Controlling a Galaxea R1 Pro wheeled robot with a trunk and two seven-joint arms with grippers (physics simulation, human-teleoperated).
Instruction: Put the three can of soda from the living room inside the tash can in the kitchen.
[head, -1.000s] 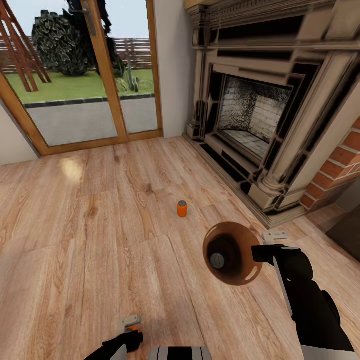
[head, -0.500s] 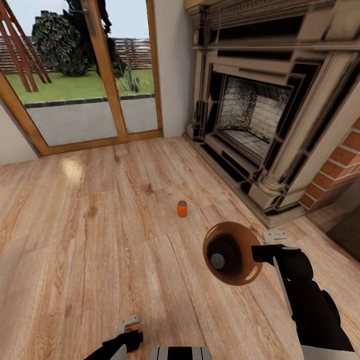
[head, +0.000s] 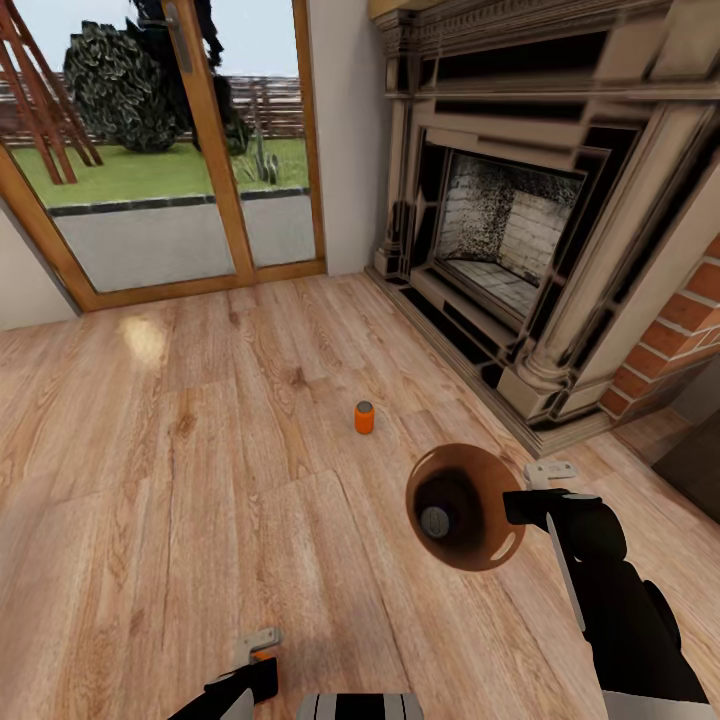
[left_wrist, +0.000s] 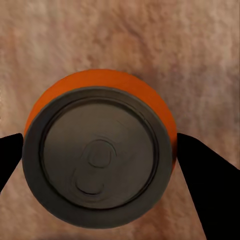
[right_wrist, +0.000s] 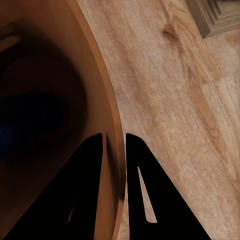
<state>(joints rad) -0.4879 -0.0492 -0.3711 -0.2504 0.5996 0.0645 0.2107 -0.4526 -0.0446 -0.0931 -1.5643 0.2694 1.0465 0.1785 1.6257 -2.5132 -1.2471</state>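
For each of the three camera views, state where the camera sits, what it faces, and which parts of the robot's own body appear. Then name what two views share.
Head view: on the robot's head, facing forward and down over the wood floor toward the fireplace; both arms show, the right gripper holding the trash can.
Left wrist view: near the left gripper, looking down on a soda can between dark fingers.
Right wrist view: along the right fingers, pinching the bin's rim.
Shared: head and right wrist views both show the bin.
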